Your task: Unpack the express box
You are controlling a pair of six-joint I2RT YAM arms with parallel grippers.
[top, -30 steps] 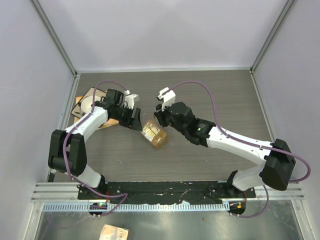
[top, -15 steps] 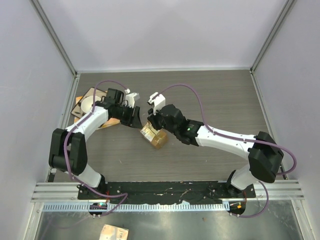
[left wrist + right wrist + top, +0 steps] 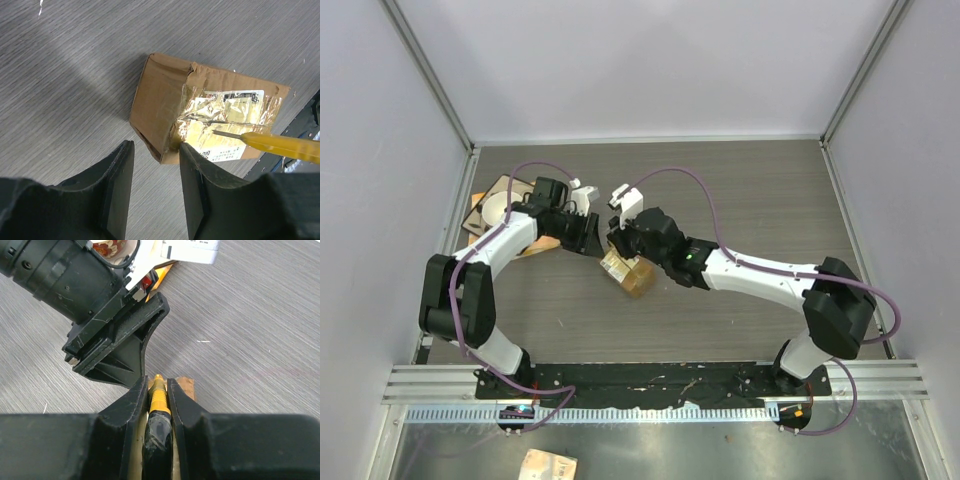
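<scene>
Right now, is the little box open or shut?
Shut. The express box has flaps flat under shiny tape; the yellow knife has its blade tip at the tape. Nothing inside shows.

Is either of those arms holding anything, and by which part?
The right jaws pinch the yellow utility knife by its handle, blade tip at the express box. The left jaws stand open, empty.

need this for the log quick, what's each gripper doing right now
Left gripper: open, holding nothing.
Right gripper: closed on the yellow utility knife.
</scene>
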